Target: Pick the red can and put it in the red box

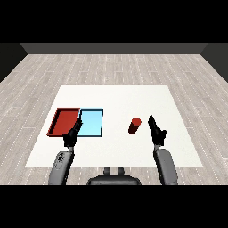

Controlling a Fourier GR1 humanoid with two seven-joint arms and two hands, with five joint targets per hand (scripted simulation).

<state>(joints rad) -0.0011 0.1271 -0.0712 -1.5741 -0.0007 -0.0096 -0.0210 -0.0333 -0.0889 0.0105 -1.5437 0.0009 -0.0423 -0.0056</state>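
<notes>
A red can [134, 126] stands upright on the white table [116, 100], right of the middle. My right hand [156, 130] is just to the can's right, a small gap away, with its fingers straight and pointing forward, holding nothing. The red tray [58, 121] lies at the left, and the light blue tray [95, 115] adjoins it on the right. My left hand [72, 135] hovers over the seam between the two trays near their front edge, fingers straight and holding nothing.
Both grey forearms come in from the lower corners. Grey wooden floor surrounds the table. Bare white tabletop lies between the light blue tray and the can.
</notes>
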